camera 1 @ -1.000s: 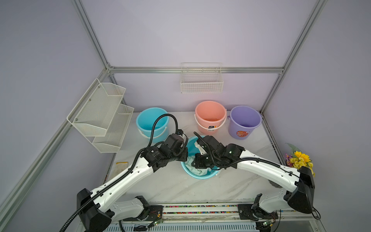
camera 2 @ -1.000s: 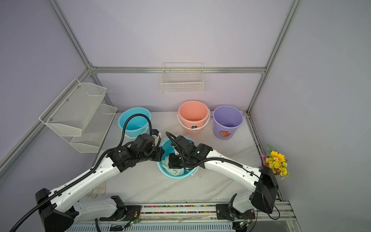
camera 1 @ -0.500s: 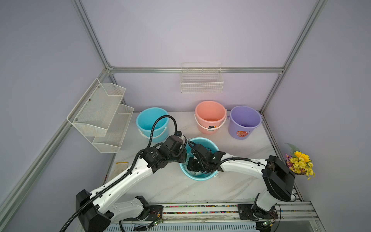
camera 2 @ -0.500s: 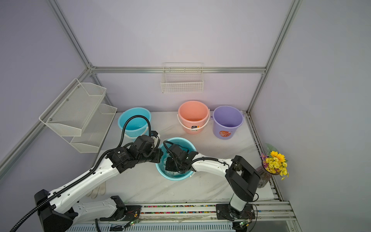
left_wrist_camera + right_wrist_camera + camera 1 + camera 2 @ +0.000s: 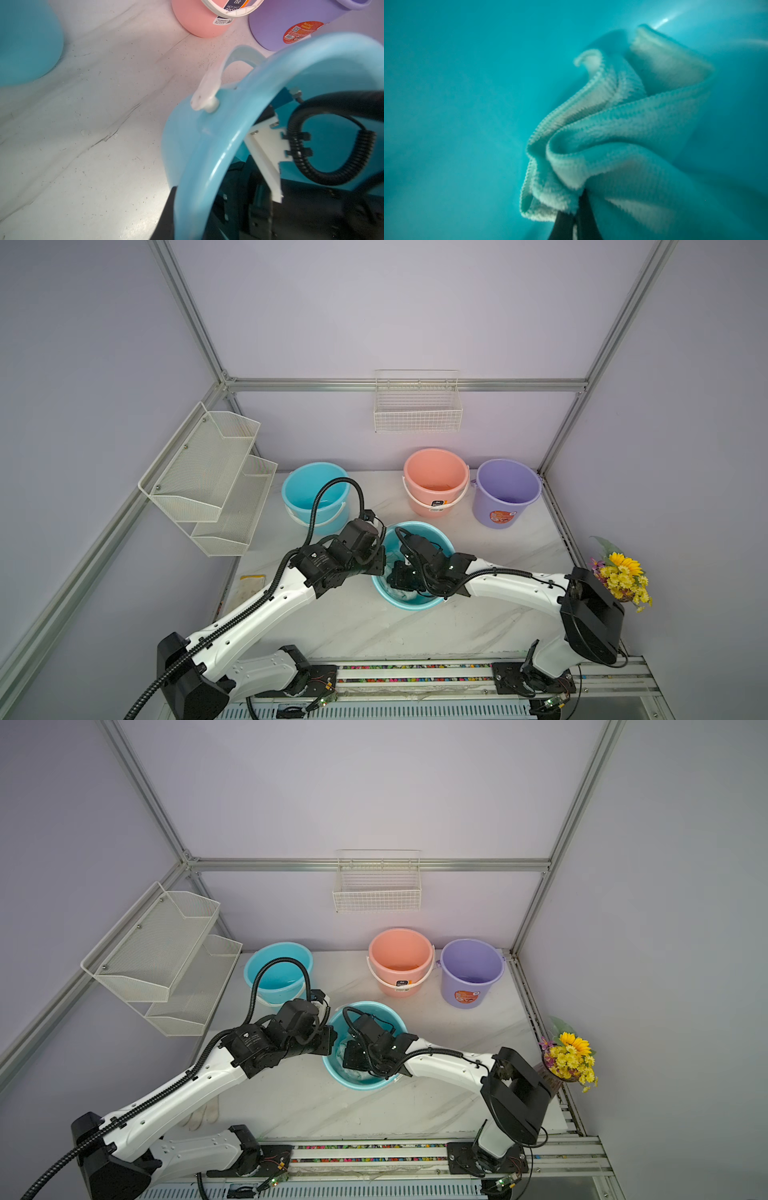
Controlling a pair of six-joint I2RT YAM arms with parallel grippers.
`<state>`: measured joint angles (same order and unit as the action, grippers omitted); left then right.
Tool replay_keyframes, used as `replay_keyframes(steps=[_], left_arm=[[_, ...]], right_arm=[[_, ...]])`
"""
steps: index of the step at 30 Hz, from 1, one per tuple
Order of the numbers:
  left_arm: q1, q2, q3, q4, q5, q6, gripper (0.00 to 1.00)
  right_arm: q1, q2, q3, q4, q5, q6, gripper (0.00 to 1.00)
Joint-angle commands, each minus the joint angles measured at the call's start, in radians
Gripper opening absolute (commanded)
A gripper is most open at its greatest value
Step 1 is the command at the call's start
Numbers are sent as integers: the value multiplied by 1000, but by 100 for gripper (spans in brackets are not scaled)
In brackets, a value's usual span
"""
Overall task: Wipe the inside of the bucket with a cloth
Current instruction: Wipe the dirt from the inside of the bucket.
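The blue bucket (image 5: 441, 537) stands on the marble table (image 5: 498, 547) between the two arms, in front of a second blue bucket (image 5: 313, 489), a pink bucket (image 5: 436, 481) and a purple bucket (image 5: 507, 493). It sits where it did a second ago.

The left gripper (image 5: 379, 566) is at the bucket's left rim, as before. In the left wrist view a black finger (image 5: 166, 214) lies against the outside of the wall while the rim passes over it. The jaws are nearly pressed together, pinching the rim. The left arm shows no visible shift over the last second.

The right arm is what differs. A second ago its elbow was stretched far out toward the flowers (image 5: 621, 576), and its wrist sat high over the bucket's far rim. Half a second ago the elbow had folded in close and the wrist had dropped into the bucket. Now the elbow stands partly out again, with the wrist still down inside.

The right gripper (image 5: 574, 218) is pressed together on a bunched fold of the cloth (image 5: 623, 128). The cloth lies inside the bucket, crumpled against the blue inner wall. In both top views only a pale strip of it shows under the wrist at the near side (image 5: 401, 595).

A white glove (image 5: 203, 1112) lies on the table beside the left arm.
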<state>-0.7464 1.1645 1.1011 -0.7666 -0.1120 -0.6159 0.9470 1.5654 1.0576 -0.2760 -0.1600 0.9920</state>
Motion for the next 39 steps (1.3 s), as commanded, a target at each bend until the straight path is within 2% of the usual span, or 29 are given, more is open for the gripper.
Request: replay_keyframes(steps=[1, 9, 26, 35, 39], left_arm=[[7, -32, 28, 87, -8, -40, 0], [17, -34, 32, 95, 7, -44, 0], [21, -37, 36, 95, 38, -42, 0], [22, -28, 43, 92, 47, -36, 0], [23, -22, 51, 91, 54, -34, 0]], right_arm=[[5, -78, 21, 34, -55, 53, 0], [7, -189, 14, 88, -72, 129, 0], [7, -90, -2, 106, 11, 61, 0], [7, -95, 26, 5, 102, -57, 0], [7, -135, 42, -22, 149, -240, 0]])
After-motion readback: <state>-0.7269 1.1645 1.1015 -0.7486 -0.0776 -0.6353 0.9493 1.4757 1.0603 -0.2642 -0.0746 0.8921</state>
